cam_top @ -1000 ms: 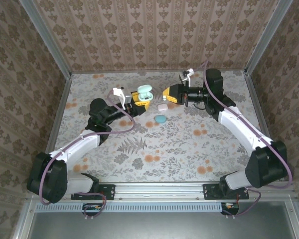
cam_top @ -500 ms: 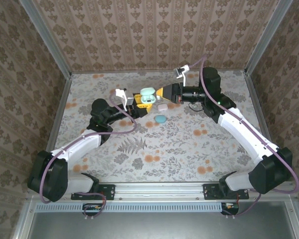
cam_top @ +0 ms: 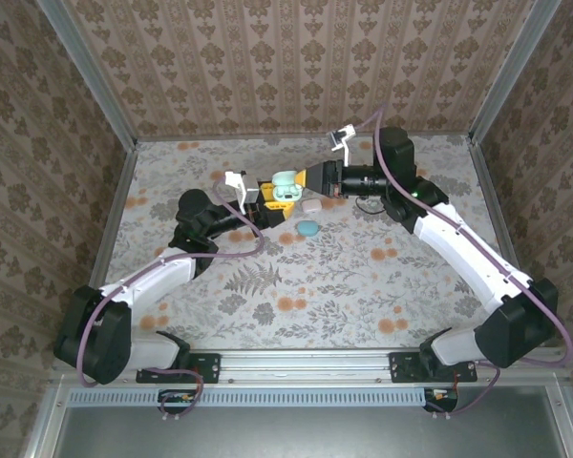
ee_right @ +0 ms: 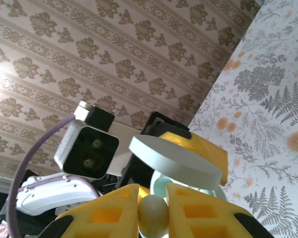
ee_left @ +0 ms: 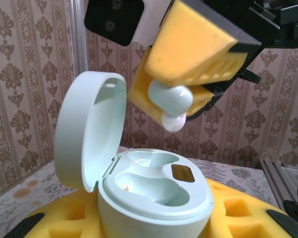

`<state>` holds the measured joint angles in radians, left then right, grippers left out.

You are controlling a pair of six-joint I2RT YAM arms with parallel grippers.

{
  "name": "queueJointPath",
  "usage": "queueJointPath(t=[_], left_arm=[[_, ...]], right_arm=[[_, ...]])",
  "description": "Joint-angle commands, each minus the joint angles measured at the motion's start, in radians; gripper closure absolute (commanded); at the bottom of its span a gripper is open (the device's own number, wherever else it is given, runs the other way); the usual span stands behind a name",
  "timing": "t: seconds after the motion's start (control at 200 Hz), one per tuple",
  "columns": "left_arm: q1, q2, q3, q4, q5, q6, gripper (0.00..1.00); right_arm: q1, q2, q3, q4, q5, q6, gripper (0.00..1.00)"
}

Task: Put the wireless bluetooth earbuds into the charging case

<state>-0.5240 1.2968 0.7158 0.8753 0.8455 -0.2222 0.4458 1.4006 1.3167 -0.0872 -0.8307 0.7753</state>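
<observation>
The pale teal charging case (ee_left: 156, 191) stands upright with its lid (ee_left: 89, 129) swung open, and my left gripper (ee_left: 156, 220) is shut on its lower body. Both wells in the case look bare. Just above the case hangs a whitish earbud (ee_left: 171, 104), with my right gripper (ee_right: 153, 210) shut on it between the yellow pads (ee_left: 188, 49). In the right wrist view the earbud (ee_right: 153, 215) sits under the edge of the lid (ee_right: 176, 161). From above, the case (cam_top: 285, 184) is held off the table at the back middle, between the left gripper (cam_top: 267, 194) and the right gripper (cam_top: 310, 178).
A pinkish closed case (cam_top: 311, 204) and a teal closed case (cam_top: 307, 228) lie on the flowered table just in front of the grippers. Patterned walls stand on three sides, with a metal rail (cam_top: 306, 364) along the near edge.
My right gripper has moved left with the earbud, from beside the case to just above it. The left gripper with the open case has shifted slightly right.
</observation>
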Motion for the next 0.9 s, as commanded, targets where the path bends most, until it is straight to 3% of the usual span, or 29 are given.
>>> queueJointPath(t=[0.0,0.425,0.895], left_arm=[[-0.008,0.006,0.037,0.056,0.021,-0.024,0.74],[-0.010,0.012,0.039,0.073,0.021,-0.037,0.74],[-0.011,0.022,0.045,0.088,0.019,-0.047,0.74]], right_arm=[[0.011,0.023,0.031,-0.064,0.043,-0.054,0.80],[0.020,0.036,0.023,-0.022,0.043,-0.023,0.81],[0.044,0.039,0.045,-0.160,0.188,-0.131,0.78]])
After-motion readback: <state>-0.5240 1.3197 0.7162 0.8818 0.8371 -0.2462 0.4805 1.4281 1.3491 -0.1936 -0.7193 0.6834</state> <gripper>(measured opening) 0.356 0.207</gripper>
